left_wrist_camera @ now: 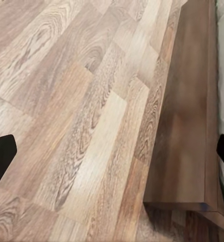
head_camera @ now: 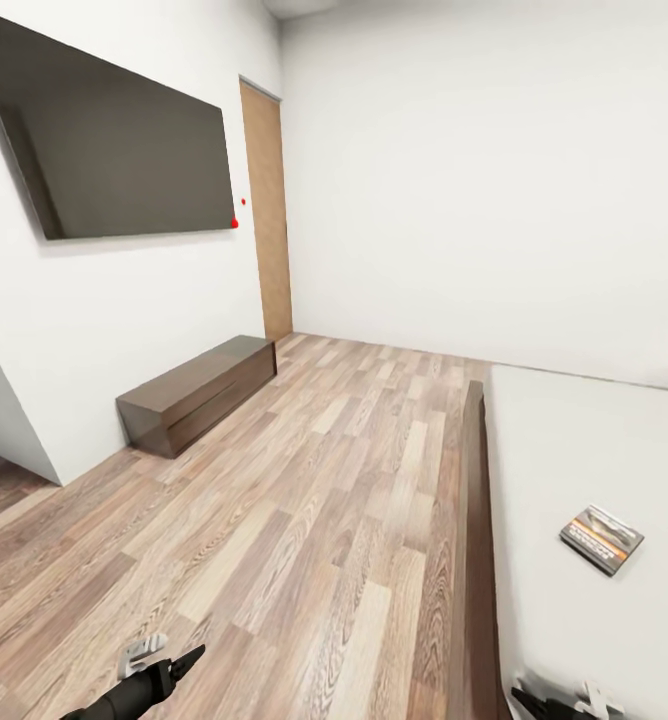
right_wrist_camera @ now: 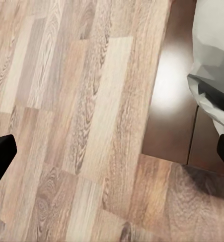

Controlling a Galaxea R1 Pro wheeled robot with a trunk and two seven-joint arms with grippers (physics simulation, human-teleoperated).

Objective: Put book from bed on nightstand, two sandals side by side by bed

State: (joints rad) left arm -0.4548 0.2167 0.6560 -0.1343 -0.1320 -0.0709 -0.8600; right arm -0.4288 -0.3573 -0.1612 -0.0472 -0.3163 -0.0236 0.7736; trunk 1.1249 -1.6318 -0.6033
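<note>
The book (head_camera: 601,538), dark with an orange band, lies flat on the white mattress of the bed (head_camera: 574,450) at the right. The bed's dark brown frame (head_camera: 474,520) runs along the floor. My left gripper (head_camera: 164,662) hangs low over the plank floor, well left of the bed, with its fingers spread apart. In the left wrist view the gripper (left_wrist_camera: 112,154) is open over floorboards beside the bed frame (left_wrist_camera: 187,126). My right gripper (head_camera: 564,704) sits at the mattress's near edge, open (right_wrist_camera: 112,151), with the frame corner (right_wrist_camera: 174,106) and mattress (right_wrist_camera: 212,45) ahead. The sandals and nightstand are out of view.
A long low brown cabinet (head_camera: 199,392) stands against the left wall under a large dark wall screen (head_camera: 114,140). A wooden door (head_camera: 267,220) is in the far corner. Open plank floor (head_camera: 314,500) lies between cabinet and bed.
</note>
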